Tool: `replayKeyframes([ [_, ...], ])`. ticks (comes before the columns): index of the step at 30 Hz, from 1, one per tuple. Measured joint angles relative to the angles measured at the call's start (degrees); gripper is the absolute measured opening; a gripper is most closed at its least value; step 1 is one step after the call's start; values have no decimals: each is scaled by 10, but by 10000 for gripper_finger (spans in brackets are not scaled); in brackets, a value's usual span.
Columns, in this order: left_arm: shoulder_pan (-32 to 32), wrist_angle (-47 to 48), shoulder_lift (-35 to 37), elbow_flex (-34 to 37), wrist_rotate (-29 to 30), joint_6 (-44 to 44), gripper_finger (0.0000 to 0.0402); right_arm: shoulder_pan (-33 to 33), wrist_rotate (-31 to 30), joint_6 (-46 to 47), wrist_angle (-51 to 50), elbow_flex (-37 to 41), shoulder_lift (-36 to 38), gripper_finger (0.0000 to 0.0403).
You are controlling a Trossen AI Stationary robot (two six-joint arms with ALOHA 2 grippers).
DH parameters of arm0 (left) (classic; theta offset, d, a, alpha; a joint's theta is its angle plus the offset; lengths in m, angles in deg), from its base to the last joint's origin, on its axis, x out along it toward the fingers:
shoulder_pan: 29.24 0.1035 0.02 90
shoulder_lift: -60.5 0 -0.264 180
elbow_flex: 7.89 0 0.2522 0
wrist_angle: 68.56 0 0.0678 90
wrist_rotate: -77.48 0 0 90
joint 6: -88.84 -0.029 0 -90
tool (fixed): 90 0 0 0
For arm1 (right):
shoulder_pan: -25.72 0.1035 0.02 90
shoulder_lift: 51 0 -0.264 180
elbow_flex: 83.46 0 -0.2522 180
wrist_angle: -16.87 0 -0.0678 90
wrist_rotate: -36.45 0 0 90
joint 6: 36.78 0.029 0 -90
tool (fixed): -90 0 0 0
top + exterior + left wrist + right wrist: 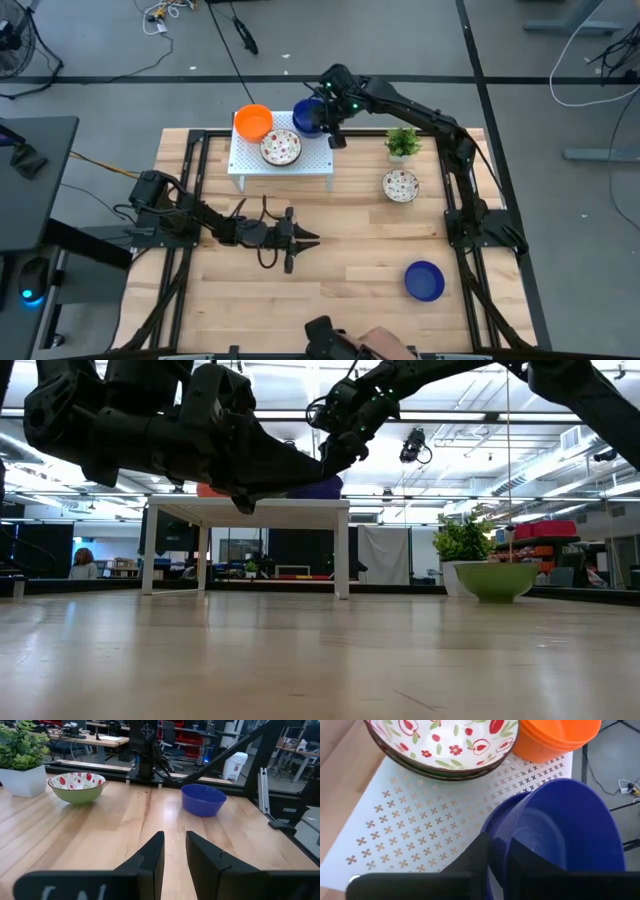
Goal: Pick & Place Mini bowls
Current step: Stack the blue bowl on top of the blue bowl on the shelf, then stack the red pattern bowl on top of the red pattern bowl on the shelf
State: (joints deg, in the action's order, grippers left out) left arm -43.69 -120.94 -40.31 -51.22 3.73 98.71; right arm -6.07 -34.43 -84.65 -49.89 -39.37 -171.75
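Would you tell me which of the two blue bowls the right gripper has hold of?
The blue bowl on the white rack, beside the orange bowl; the other blue bowl sits alone on the table.

Grey concrete floor [420, 40] strewn with cables [600, 70] — beyond, ceiling strip lights [470, 420] over red shelving [545, 530].

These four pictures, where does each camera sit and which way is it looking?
High view: above the table, looking straight down; shows both arms, the rack, the plant.
Low view: at tabletop height, looking level across; arms enter from above, rack ahead.
Left wrist view: on the left arm, past the left gripper toward a blue bowl and a speckled bowl.
Right wrist view: on the right arm, over the rack; the right gripper straddles another blue bowl's rim.
Shared: high and left wrist views both show the plant.
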Motion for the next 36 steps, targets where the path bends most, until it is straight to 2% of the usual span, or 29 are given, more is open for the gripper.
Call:
replayKeyframes([
  [7,0,0,0,0,0,0,83,0,0,0,-9,0,0,76],
  [14,0,0,0,0,0,0,83,0,9,0,2,0,7,152],
  [19,0,0,0,0,0,0,83,4,-14,52,-6,-2,56,189],
  [24,0,3,0,0,0,0,83,14,-21,129,-95,26,124,186],
  [27,0,3,0,0,0,-1,83,21,-27,181,-112,97,176,173],
  [33,-3,5,0,0,0,-7,83,45,-158,284,-89,334,295,143],
  [36,-6,5,0,0,0,-8,83,47,-169,350,-74,449,350,130],
])
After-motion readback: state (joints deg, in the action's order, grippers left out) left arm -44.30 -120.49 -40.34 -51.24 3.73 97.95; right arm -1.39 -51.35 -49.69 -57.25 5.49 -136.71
